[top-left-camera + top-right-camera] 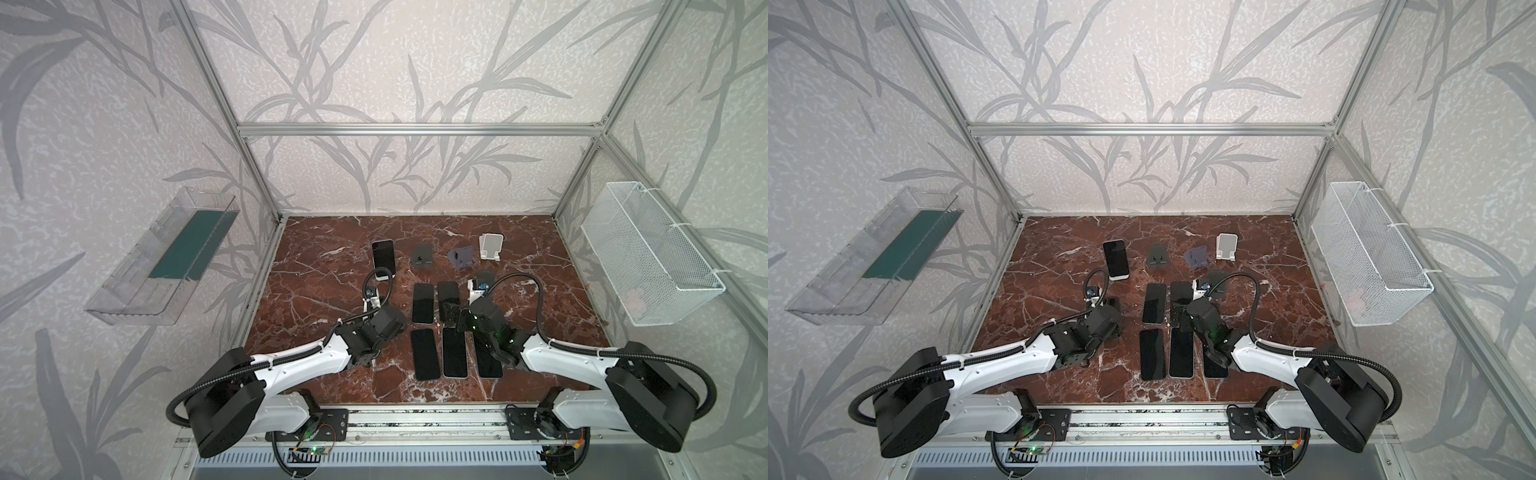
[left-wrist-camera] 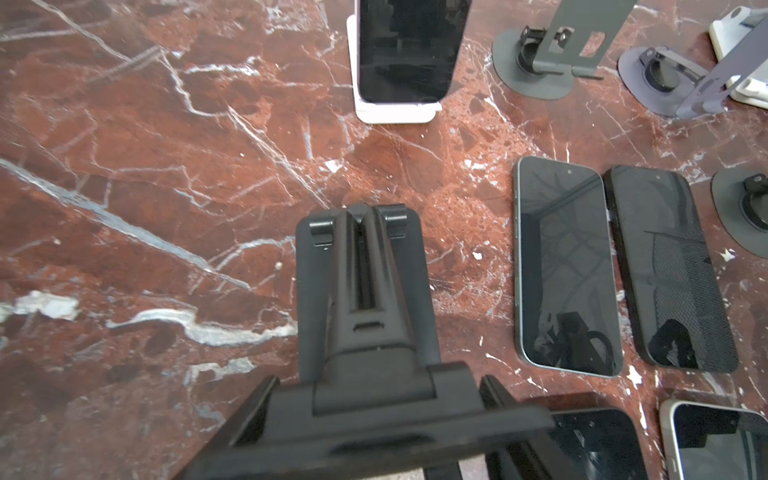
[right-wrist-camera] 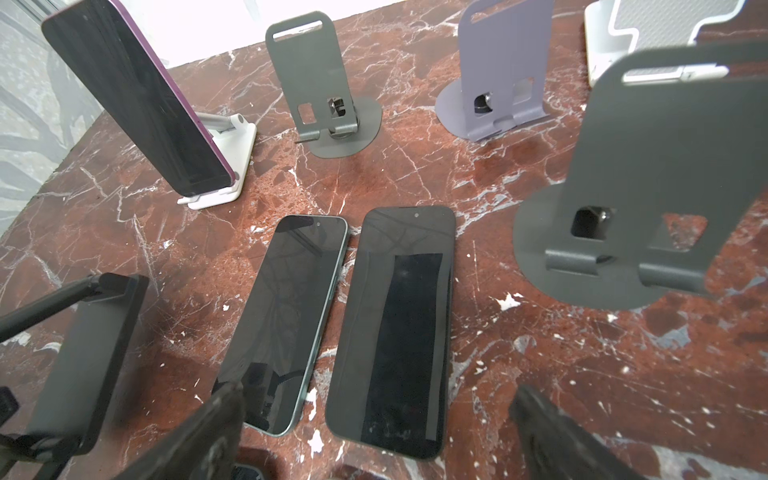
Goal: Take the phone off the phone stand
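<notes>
Leaf-patterned enclosure walls (image 1: pixel 374 62) surround a red-brown marble tabletop (image 1: pixel 316 299). In the far row of empty stands (image 1: pixel 422 255), only the white folding phone stand (image 1: pixel 385 275) at the left end is loaded. It carries the black, purple-edged phone (image 1: pixel 383 257), which leans back with its lower edge in the lip. Five dark phones (image 1: pixel 424 303) lie flat nearer the arms.

Left gripper (image 2: pixel 360 216): fingers partly open around a black stand plate (image 2: pixel 307 291), short of the phone. Cannot tell whether they pinch the plate.

Right gripper (image 3: pixel 378 390): fingers spread wide, empty, above the flat phones.

Risk: fingers nudging the phone would tip it or skid the light stand. A skewed lift could drag the stand along.
</notes>
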`<state>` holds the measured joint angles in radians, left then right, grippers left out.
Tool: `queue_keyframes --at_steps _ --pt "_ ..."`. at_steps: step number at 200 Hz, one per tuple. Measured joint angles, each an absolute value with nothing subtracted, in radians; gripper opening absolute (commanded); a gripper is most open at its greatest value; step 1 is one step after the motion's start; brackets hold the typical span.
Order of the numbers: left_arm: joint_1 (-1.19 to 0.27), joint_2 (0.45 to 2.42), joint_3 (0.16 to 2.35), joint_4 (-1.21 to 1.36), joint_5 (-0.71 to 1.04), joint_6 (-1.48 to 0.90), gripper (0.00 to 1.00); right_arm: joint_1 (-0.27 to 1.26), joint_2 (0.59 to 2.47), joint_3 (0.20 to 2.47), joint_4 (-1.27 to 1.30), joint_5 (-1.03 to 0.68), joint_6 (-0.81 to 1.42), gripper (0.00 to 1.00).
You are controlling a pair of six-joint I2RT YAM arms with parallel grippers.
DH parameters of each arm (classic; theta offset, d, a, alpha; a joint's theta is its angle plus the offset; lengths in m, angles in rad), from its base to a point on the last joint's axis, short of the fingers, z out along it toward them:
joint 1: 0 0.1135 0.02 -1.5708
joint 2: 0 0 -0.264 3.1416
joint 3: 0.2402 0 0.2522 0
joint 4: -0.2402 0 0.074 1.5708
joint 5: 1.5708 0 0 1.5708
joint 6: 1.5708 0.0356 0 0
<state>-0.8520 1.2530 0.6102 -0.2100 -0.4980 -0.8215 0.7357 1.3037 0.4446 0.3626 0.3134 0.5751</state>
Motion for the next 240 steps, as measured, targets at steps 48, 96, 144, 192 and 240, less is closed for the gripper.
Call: queue_keyframes --at_steps 48,96,144,192,240 --pt "-0.629 1.234 0.664 -0.284 -0.463 -0.715 0.6 0.736 1.315 0.445 0.364 0.313 0.576 1.0" --pt "-0.381 1.38 0.895 -0.273 -0.335 -0.58 0.56 0.736 1.315 0.445 0.369 0.314 0.576 1.0" --pt "-0.261 1.721 1.159 -0.293 -0.208 -0.518 0.52 0.736 1.314 0.445 0.37 0.318 0.576 0.98" --pt "-0.258 1.852 1.246 -0.312 -0.189 -0.456 0.52 0.736 1.318 0.434 0.413 0.326 0.604 0.98" --pt "-0.25 1.9 1.305 -0.322 -0.183 -0.392 0.6 0.736 1.346 0.434 0.423 0.324 0.613 0.98"
